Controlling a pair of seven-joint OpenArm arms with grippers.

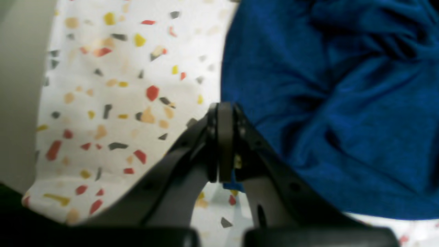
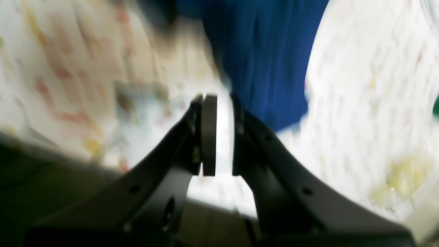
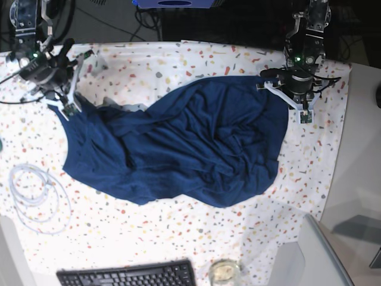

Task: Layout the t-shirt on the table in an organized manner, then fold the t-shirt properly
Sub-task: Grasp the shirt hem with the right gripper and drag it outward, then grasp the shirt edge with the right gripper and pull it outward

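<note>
The laying-out step is being carried out; folding is not yet begun, it is judged, because the t-shirt (image 3: 184,146) is lying crumpled and slanted across the middle of the worktop (image 3: 178,235), with many creases.

At the upper left of the base view, the right end effector (image 3: 66,108) is being held at the corner of the garment that reaches up there. In the right wrist view its jaws are seen almost pressed together, with a thin bright gap between them and no cloth visible inside; this view is blurred, so a pinch on the fabric cannot be confirmed. A coil of white cable (image 3: 36,190) is lying at the lower left, just beside the cloth.

At the upper right, the left end effector (image 3: 302,113) is being held at the other edge of the garment. Its jaws are pressed together, and in the left wrist view no fabric appears to be pinched between them.

Next, the two corners probably need to be drawn apart, so that the cloth is being stretched flat.
</note>
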